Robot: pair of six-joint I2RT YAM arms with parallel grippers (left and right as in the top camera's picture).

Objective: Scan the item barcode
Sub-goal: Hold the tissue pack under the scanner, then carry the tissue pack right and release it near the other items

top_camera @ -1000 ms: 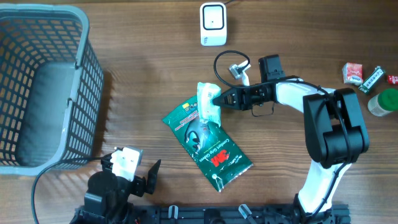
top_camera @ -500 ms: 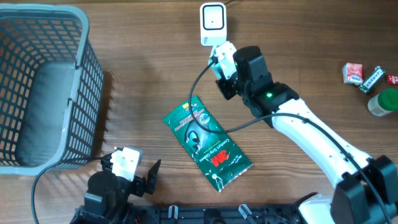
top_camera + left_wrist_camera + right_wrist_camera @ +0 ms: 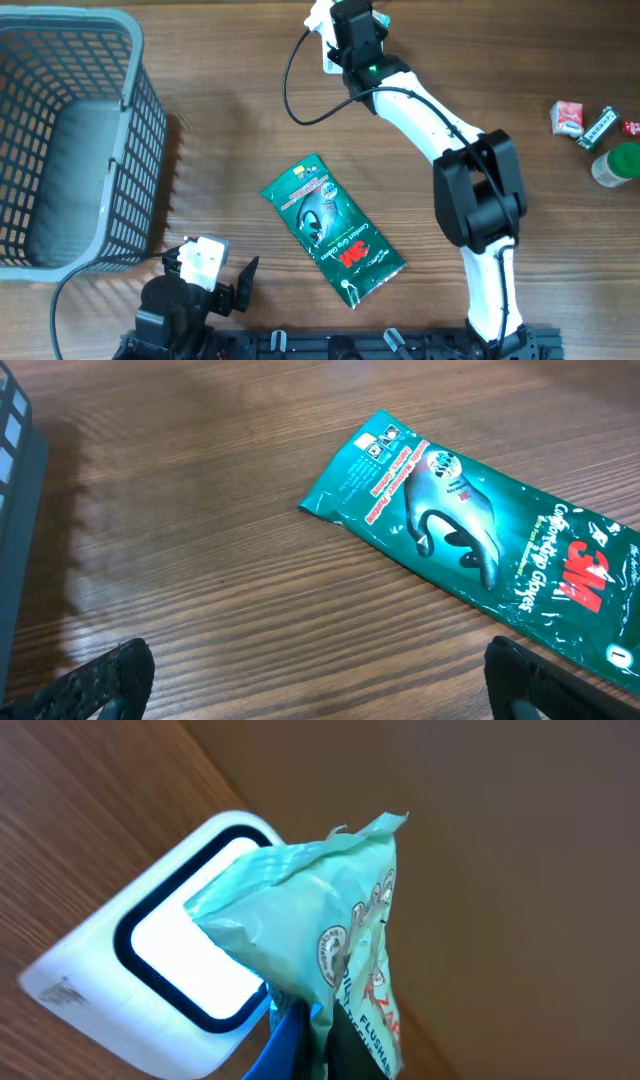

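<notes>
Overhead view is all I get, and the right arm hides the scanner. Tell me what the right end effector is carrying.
Observer: The right end effector is shut on a pale green packet, crumpled top edge up.
Operator: Report where that packet sits against the scanner.
Observer: In the right wrist view it hangs in front of the white scanner, overlapping the right side of its lit window.
Operator: Describe the packet face you can see.
Observer: A round logo and red lettering show on the side towards the wrist camera; no barcode shows there.
</notes>
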